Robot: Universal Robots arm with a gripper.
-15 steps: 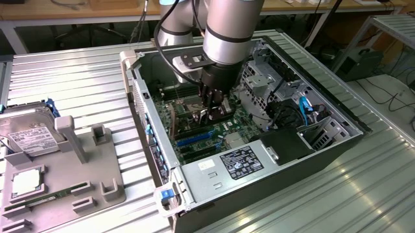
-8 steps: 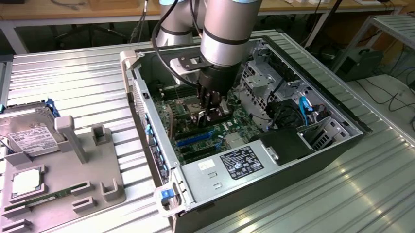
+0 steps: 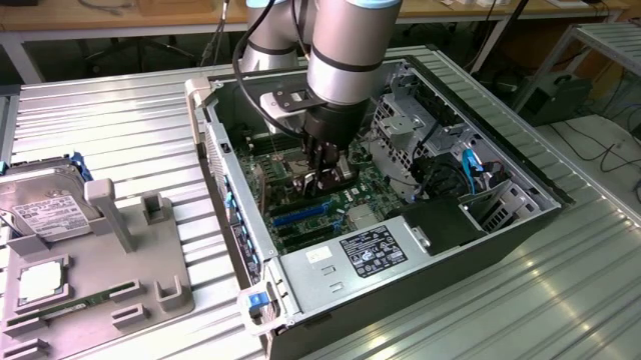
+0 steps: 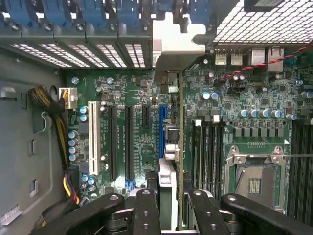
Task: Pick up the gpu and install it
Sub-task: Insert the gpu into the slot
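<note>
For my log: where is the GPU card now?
In the wrist view, the thin dark GPU card stands between the fingers, beside the motherboard's blue slot.

So the gpu (image 4: 179, 122) is clamped edge-on in my hand (image 4: 173, 198), a thin dark card standing upright, its silver bracket (image 4: 173, 46) at the end farthest from my fingers.

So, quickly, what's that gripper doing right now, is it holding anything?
Gripper: closed, holding the gpu edge-on above the motherboard.
</note>
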